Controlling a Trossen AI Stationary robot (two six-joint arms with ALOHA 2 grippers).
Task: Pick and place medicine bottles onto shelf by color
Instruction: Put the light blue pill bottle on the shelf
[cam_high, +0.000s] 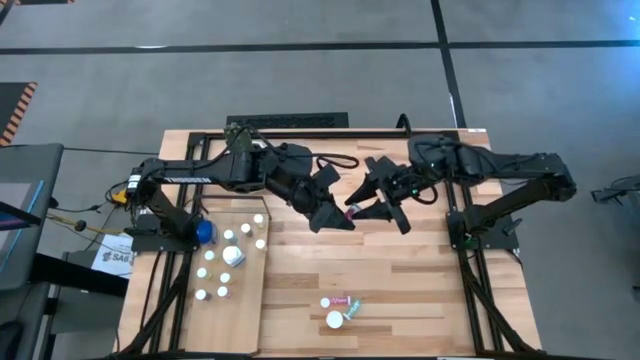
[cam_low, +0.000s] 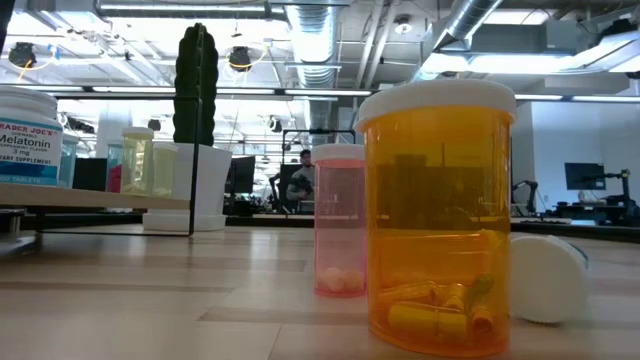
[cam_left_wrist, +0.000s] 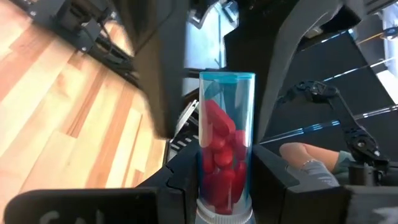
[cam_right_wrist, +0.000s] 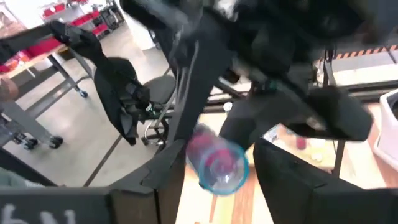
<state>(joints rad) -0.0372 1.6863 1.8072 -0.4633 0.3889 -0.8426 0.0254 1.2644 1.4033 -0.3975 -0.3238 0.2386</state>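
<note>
Presently a pink-filled bottle (cam_left_wrist: 226, 143) is clamped cap-end by the left gripper (cam_high: 330, 215) above mid-table; the right gripper (cam_high: 388, 208) stands open around it. Transfer should be completed squarely before release.

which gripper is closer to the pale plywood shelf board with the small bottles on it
Left. The left gripper is just off the pale plywood shelf board's far right corner; the right gripper is farther right, beyond the left one.
</note>
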